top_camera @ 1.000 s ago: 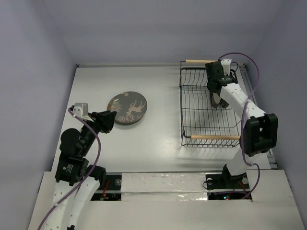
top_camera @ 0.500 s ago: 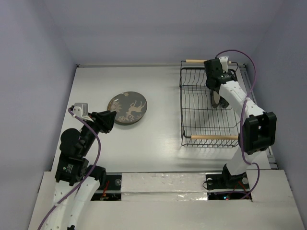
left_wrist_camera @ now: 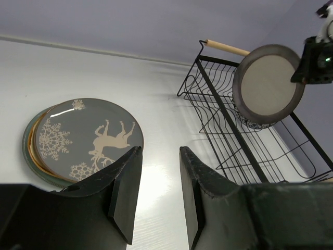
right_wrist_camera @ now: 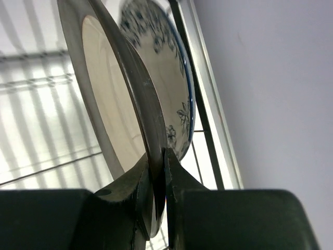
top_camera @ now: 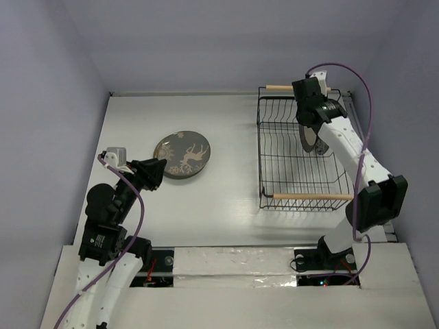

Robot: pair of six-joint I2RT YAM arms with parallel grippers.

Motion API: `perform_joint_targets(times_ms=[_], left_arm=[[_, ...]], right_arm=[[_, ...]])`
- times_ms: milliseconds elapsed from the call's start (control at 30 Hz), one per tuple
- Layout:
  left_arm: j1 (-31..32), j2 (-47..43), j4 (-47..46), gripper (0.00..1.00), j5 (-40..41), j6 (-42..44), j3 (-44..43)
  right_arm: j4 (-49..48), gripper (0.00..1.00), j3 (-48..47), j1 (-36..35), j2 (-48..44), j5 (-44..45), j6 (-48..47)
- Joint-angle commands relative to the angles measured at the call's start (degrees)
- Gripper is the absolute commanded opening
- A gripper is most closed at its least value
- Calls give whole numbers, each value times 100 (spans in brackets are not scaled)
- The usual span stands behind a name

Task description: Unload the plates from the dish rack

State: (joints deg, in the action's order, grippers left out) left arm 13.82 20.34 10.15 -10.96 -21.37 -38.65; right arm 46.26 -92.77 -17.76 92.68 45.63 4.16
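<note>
My right gripper is shut on the rim of the dark-rimmed beige plate, holding it upright on edge above the black wire dish rack. In the right wrist view the fingers pinch that plate, with the white floral-rimmed plate standing just behind it in the rack. The left wrist view shows the beige plate lifted over the floral plate. My left gripper is open and empty near a stack topped by the brown-grey deer plate, with a teal plate beneath it.
The rack has two pale wooden handles, one at the far end and one at the near end. It stands close to the right wall. The plate stack lies on the white table at the left centre.
My right gripper has risen with the beige plate, lifting it higher out of the rack. The left arm and the plate stack have not moved.
</note>
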Motion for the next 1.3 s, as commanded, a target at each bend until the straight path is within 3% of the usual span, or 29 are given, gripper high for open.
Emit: perform_joint_targets(times_ms=[0, 267, 467, 633, 733, 967, 1267], left_arm=[[33, 23, -198, 32, -82, -34, -11], [33, 93, -233, 32, -143, -52, -2], [33, 67, -224, 32, -117, -52, 7], [33, 49, -198, 32, -55, -61, 7], [33, 23, -207, 33, -29, -52, 16], [33, -12, -189, 33, -3, -61, 25], [33, -39, -198, 33, -20, -61, 33]], right_arm=[[-443, 0, -742, -246, -795, 298, 312], [-942, 0, -910, -1193, -1691, -140, 786], [-2646, 0, 204, -1678, -1895, -2108, 1707], [-4208, 0, 778, -1880, -1176, -4074, 2851], [-5017, 0, 840, -2003, -509, -4814, 3607], [-5689, 0, 462, -2328, 845, -5090, 4593], [-6331, 0, 708, -2442, 1911, -5327, 5349]])
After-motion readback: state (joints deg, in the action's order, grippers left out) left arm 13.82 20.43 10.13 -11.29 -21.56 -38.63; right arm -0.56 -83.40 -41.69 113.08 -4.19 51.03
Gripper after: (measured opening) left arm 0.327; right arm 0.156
